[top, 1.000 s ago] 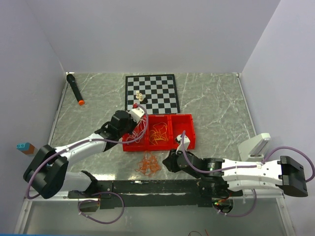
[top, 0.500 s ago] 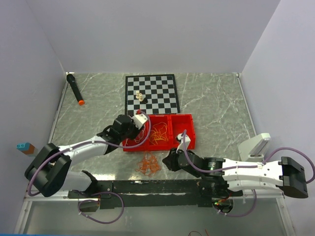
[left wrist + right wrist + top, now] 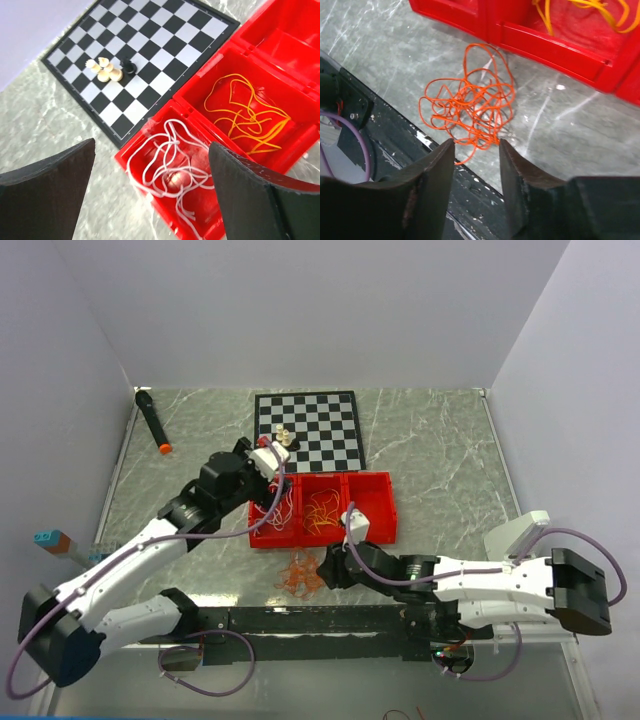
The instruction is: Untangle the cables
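White cables (image 3: 175, 160) lie coiled in the left compartment of the red tray (image 3: 280, 30). Yellow-orange cables (image 3: 250, 117) fill its middle compartment. My left gripper (image 3: 152, 150) hangs above the white cables, jaws wide open and holding nothing. From the top view it (image 3: 262, 455) sits over the tray's far left corner. A tangle of red-orange cables (image 3: 470, 105) rests on the table in front of the tray. My right gripper (image 3: 476, 144) is open just short of that tangle, with only a loose end of cable reaching toward the gap between its fingers.
Behind the tray (image 3: 375, 485) lies a chessboard (image 3: 310, 430) with a few pieces (image 3: 283, 436). A black marker with an orange tip (image 3: 152, 421) is at the far left. The black rail (image 3: 300, 620) runs close beside the red-orange tangle (image 3: 302, 573).
My left gripper went from shut to wide open and lifted almost straight up, leaving the white cables in the tray. My right gripper widened and moved left toward the red-orange tangle.
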Robot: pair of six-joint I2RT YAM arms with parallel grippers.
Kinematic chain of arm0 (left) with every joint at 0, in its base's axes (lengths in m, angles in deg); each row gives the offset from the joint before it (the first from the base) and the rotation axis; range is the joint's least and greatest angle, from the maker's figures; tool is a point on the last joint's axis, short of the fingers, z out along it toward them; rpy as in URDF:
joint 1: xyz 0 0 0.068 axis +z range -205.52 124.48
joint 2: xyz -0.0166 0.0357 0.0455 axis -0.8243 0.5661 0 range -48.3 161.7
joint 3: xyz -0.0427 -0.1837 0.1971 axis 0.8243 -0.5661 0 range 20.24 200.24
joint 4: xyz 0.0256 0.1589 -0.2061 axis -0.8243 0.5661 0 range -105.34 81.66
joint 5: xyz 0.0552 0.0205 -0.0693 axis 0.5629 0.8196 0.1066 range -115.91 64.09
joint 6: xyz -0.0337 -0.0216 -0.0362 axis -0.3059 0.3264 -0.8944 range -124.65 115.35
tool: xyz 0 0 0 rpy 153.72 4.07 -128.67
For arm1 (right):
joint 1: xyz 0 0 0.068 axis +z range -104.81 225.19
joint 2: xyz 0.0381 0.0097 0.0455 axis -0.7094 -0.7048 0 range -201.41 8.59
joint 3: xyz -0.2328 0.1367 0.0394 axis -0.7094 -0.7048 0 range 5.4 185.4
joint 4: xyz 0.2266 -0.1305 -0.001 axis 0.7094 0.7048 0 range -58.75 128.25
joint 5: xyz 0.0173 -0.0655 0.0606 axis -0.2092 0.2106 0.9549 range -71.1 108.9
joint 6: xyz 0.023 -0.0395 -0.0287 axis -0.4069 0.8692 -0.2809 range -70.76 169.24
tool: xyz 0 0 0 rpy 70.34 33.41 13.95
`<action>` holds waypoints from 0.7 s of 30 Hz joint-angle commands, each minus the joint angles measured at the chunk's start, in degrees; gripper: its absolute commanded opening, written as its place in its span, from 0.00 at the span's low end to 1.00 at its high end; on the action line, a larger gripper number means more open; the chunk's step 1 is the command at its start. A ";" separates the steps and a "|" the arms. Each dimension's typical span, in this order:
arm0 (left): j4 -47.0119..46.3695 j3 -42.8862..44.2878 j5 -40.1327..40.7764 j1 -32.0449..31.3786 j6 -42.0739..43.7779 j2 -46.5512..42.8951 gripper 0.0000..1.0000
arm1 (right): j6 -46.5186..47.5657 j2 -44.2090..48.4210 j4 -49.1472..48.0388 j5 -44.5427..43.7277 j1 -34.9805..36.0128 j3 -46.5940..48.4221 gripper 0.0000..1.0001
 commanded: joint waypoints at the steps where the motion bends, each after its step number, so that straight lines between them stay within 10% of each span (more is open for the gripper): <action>1: 12.40 2.01 -1.64 0.12 -0.64 -5.89 0.97 | 2.28 -3.89 -5.11 3.94 -1.98 3.67 0.50; 12: 24.35 -3.44 -33.36 -2.33 11.20 -16.82 0.97 | 3.60 -15.76 -8.30 7.73 -5.24 7.45 0.47; 21: 23.85 -8.09 -33.03 -13.05 19.39 -5.04 0.92 | 0.61 -11.03 -7.95 6.68 -5.24 3.94 0.35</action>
